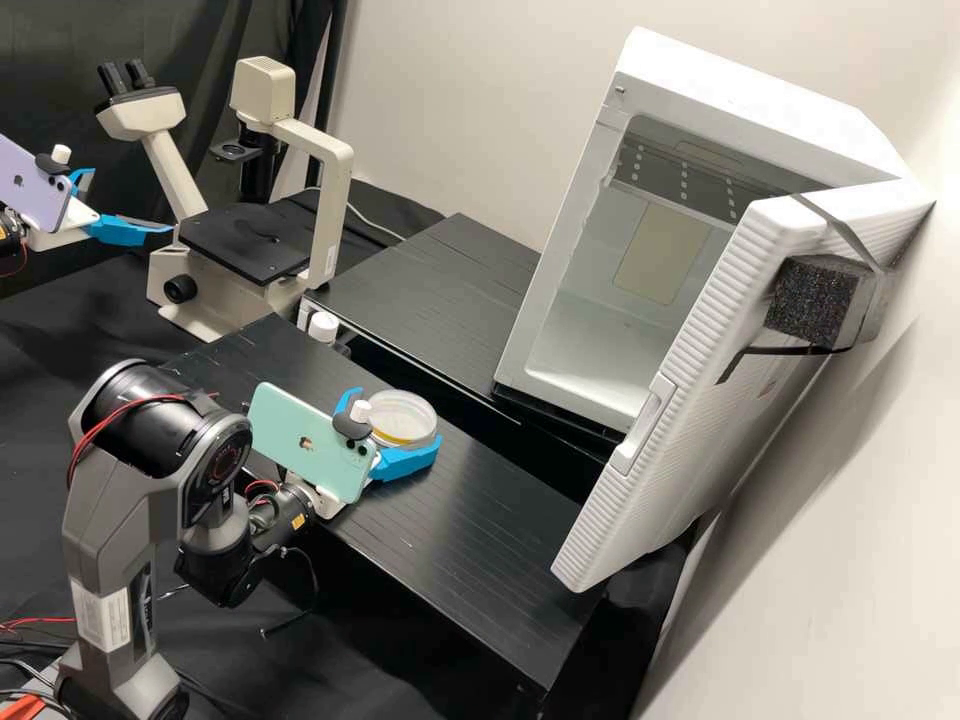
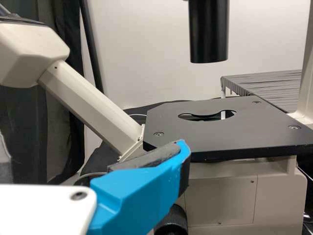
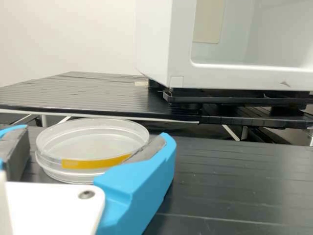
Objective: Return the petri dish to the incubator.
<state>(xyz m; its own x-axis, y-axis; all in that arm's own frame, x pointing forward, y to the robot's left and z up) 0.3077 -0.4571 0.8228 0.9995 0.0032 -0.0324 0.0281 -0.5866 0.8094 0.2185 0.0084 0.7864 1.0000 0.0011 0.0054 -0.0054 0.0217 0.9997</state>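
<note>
Right arm [image 1: 108, 505] up front. Right gripper [image 1: 399, 418]: jaws spread around petri dish [image 1: 403, 412], dish on tabletop [image 1: 490, 530]. Left gripper [image 1: 132, 200]: jaws spread, near microscope [image 1: 334, 200]. Incubator [image 1: 550, 255] open.

Lab: microscope [image 1: 240, 242], open incubator [image 1: 610, 345], black bench [image 1: 485, 520].

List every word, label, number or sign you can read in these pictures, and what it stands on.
No word or number can be read for certain.
Green phone: a fruit-shaped sign, no words.
Purple phone: the same sign, no words.
White label on the nearer arm: print too small to read.
Yellow strip on the dish: any marks too faint to read.
</note>
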